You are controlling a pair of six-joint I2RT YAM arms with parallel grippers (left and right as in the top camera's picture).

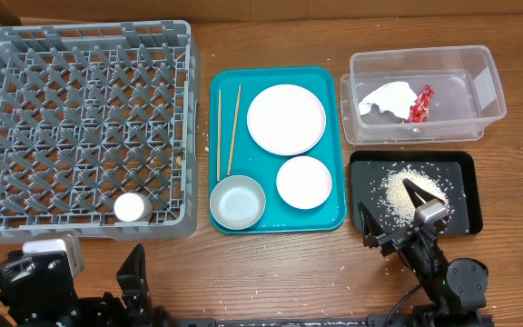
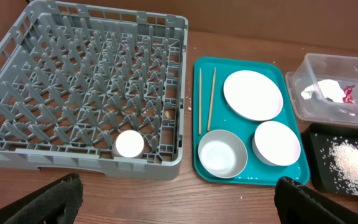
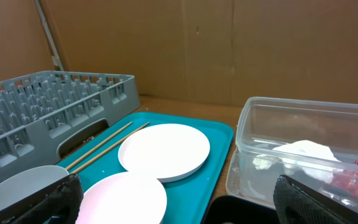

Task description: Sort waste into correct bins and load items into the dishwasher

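Looks like a robotics lab bench staged as a kitchen clean-up station. Gives itself away through a bare brown wooden tabletop (image 1: 271, 272), a backdrop of plain brown cardboard sheets (image 3: 229, 50) in place of walls or cabinets, and black robot arms (image 1: 439, 268) mounted at the near edge. Borrows only a few kitchen props, laid out neatly: a big square grey plastic dish rack (image 1: 89, 33), a flat teal plastic serving tray (image 1: 339, 136), a clear plastic rectangular tub (image 1: 484, 77) and a shallow black rectangular tray (image 1: 461, 182).
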